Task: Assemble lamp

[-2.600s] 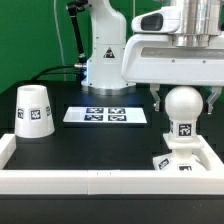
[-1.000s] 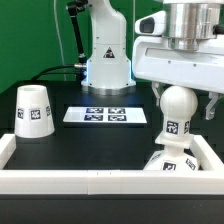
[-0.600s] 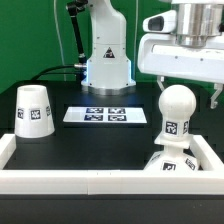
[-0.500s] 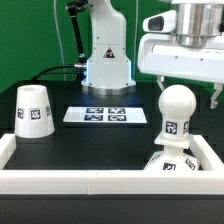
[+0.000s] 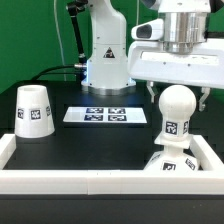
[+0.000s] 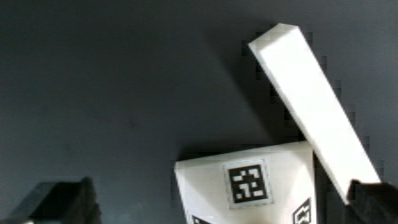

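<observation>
A dark table surface [image 6: 107, 90] fills most of the wrist view. A long white rail [image 6: 317, 110] slants from one o'clock toward five o'clock. At six o'clock sits the white lamp base [image 6: 244, 183], bearing a black-and-white square tag [image 6: 246, 184]. A dark gripper fingertip [image 6: 54, 199] shows at seven o'clock.

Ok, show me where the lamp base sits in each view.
Exterior view: the lamp base is low on the exterior view's right, under the bulb, next to the white tray wall.
Wrist view: the white tagged block at the picture's edge is most likely the base; the bulb is not in it.
Shared landmark: the white tray wall, the long white bar in the wrist view.
</observation>
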Robot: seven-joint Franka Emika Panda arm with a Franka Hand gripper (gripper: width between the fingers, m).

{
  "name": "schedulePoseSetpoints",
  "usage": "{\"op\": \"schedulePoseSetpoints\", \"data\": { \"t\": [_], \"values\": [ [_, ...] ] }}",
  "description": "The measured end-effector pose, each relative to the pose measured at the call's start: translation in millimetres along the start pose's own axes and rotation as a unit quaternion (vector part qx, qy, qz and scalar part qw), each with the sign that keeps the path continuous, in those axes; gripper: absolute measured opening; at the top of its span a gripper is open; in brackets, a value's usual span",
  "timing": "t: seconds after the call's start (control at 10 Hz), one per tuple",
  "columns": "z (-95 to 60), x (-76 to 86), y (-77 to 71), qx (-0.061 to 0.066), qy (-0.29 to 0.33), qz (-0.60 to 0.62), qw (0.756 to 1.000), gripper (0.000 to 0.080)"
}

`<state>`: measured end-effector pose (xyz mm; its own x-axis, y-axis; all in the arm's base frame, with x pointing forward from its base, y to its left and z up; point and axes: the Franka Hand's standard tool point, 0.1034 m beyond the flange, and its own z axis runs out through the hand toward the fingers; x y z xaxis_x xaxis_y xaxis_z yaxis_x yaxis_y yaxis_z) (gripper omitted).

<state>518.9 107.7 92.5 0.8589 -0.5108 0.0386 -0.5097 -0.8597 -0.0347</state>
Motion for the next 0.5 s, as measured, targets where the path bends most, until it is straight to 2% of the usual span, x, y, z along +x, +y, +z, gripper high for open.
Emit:
{"op": "schedulePoseSetpoints", "data": {
  "t": [0.1,0.2,0.3,0.5],
  "values": [
    [-5.1,1.4,14.7,0.007,0.011,-0.047,0.999,0.0698],
    [-8.2,-2.6,41.6,0.006,0.013,-0.083,0.996,0.0698],
    [-7.3,-4.0,61.7,0.006,0.018,-0.104,0.994,0.0698],
    [-9.3,4.0,109.3,0.011,0.016,-0.121,0.992,0.0698]
  ]
}}
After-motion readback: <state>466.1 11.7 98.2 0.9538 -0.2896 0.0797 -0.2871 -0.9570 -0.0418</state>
